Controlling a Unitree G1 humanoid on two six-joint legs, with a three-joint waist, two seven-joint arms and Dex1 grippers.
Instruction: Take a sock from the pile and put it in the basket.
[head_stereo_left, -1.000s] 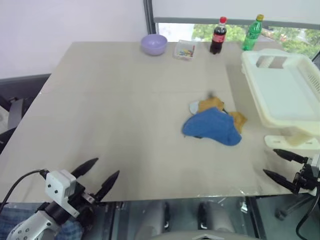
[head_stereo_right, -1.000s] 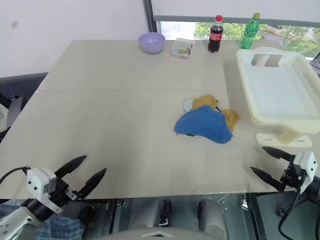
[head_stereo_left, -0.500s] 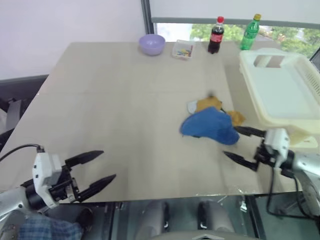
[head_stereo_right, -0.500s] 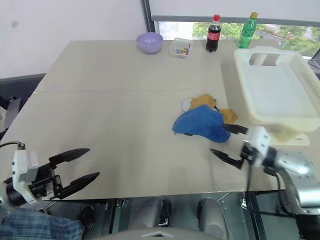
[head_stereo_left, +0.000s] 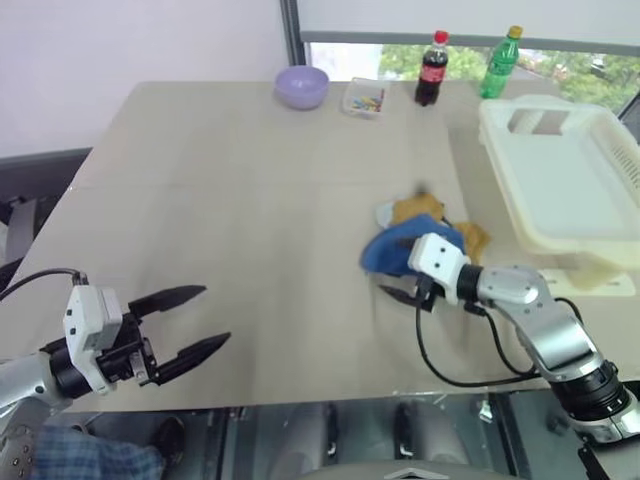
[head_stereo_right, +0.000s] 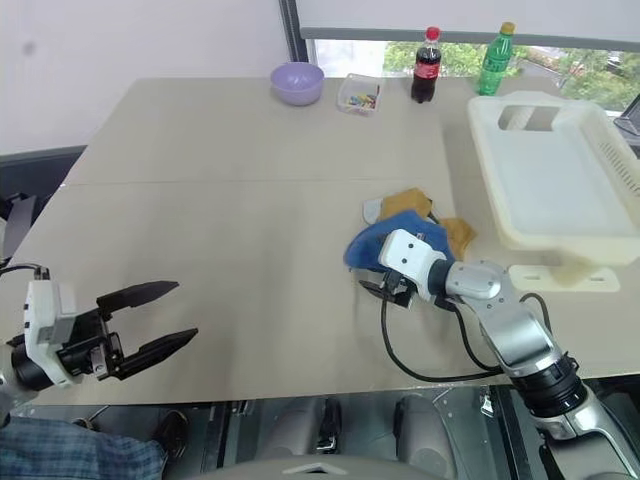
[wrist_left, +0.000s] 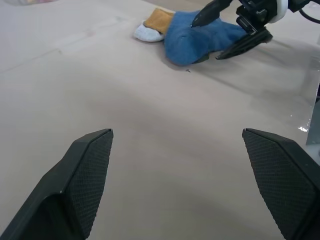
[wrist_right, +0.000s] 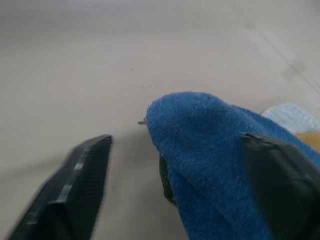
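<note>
right gripper (wrist_left: 231, 31): jaws apart, straddling the blue sock (wrist_right: 210, 150), not clamped yet
left gripper (head_stereo_left: 192, 322): wide open, empty, at the table's 7 o'clock

Head stereo overlooks table (head_stereo_left: 250, 200), wrist views close

The pile (head_stereo_left: 425, 240) was found near the middle of the desk (head_stereo_left: 230, 200), the sock (head_stereo_left: 400, 250) lying at its front on top of the others. The basket (head_stereo_left: 560, 180) was set to the right of the pile, at the desk's right edge. The right hand (head_stereo_left: 405, 290) was placed at the sock's near side (one finger over it). The left hand (head_stereo_left: 190, 325) was held over the near left corner, well apart.
</note>
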